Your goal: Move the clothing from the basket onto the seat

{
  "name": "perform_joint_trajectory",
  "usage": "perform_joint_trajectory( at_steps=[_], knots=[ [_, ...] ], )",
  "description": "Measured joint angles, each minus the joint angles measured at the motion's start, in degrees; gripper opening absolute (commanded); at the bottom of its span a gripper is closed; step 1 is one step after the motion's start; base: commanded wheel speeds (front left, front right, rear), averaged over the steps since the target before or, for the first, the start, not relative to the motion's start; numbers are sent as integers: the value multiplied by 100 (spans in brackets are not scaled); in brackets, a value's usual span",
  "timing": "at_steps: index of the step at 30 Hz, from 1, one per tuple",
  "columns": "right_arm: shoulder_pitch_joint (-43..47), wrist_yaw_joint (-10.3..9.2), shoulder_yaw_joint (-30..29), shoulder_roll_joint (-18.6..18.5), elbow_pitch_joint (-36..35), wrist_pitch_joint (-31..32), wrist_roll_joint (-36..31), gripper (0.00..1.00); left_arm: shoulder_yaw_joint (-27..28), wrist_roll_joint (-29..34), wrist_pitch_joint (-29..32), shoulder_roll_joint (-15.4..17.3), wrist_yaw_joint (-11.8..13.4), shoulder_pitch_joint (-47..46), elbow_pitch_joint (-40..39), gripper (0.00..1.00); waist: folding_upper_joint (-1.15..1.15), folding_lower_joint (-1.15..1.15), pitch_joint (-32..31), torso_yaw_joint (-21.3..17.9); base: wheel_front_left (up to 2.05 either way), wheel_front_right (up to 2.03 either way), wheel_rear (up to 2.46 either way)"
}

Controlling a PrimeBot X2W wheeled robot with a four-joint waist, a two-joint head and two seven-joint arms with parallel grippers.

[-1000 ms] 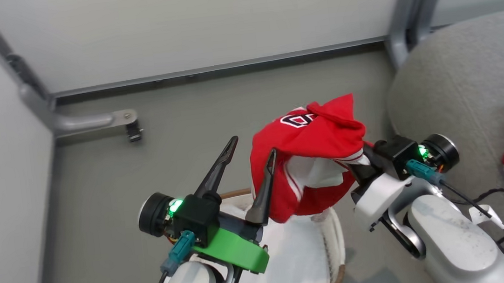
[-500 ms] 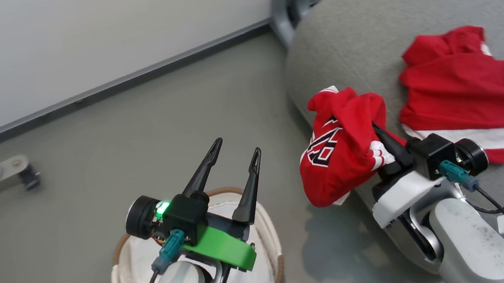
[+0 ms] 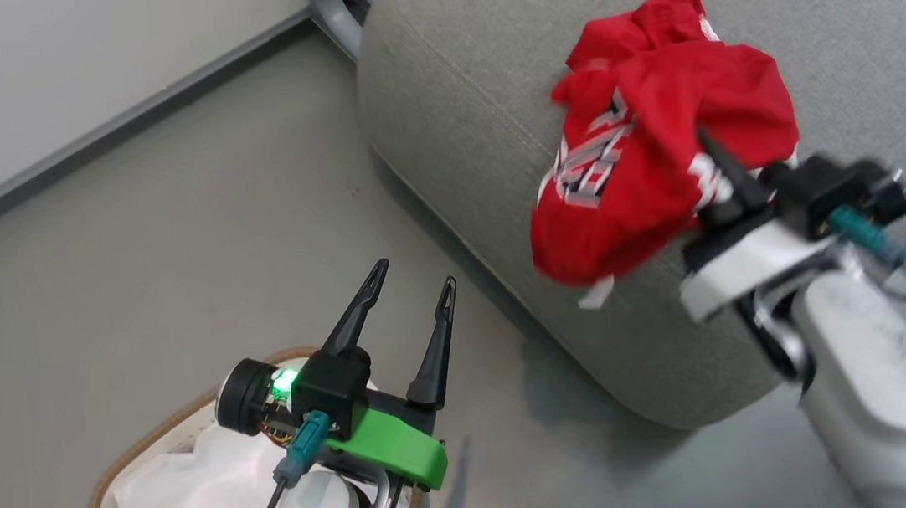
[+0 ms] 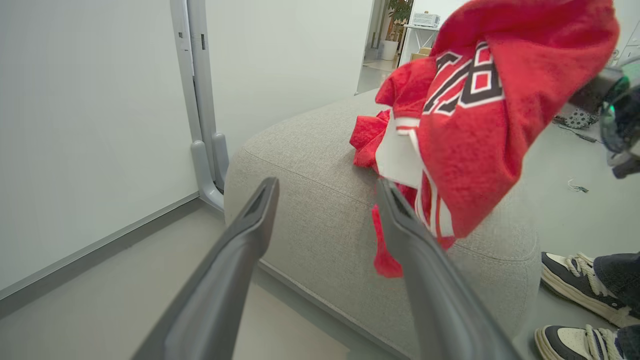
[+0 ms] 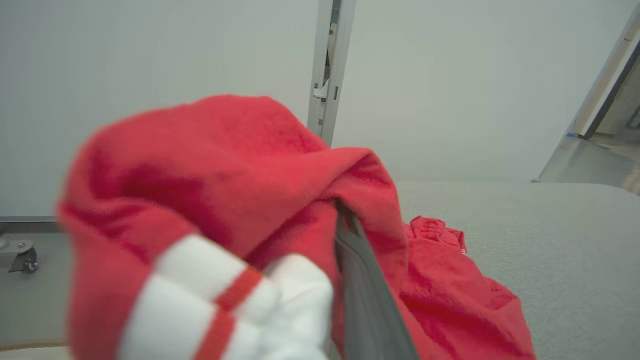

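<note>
Spread beneath and ahead of the right gripper point(image 3: 717, 167): grey upholstered sofa seat point(image 3: 443, 78) with a rounded edge and a stitched seam. Below and behind the left gripper point(image 3: 413, 277): white laundry basket point(image 3: 103, 493) with a brown woven rim, white sheet point(image 3: 184, 501) inside. Clamped between the right gripper's fingers, hanging over the seat's edge: red jersey point(image 3: 643, 141) with black-and-white chest lettering. Just beyond the right gripper's fingertips, lying on the seat: second red garment point(image 5: 450, 285). Left gripper spread apart, holding nothing, well left of the jersey.
</note>
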Motion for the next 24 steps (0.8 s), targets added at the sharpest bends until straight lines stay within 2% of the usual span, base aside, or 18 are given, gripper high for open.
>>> perform_joint_trajectory(
  at_steps=[7, 12, 19, 24],
  knots=[
    [-1135, 0, -546, -646, -153, -1, -108, 0, 1, 102, 0, 59, -21, -129, 160, 100, 0, 0, 450, -107, 0, 0, 0],
    [-1762, 0, -1057, -1093, 158, -1, -419, 0, -8, 130, 0, 175, -23, -277, 249, 100, 0, 0, 801, -29, 0, 0, 0],
    [-2276, 0, -1954, -1336, 703, -1, -971, 0, -175, 130, 0, 361, -23, -554, 320, 100, 0, 0, 1293, 213, 0, 0, 0],
    [-2363, 0, -2835, -1220, 1224, -1, -1524, 0, -312, 126, 0, 403, -23, -745, 379, 100, 0, 0, 1615, 420, 0, 0, 0]
  ],
)
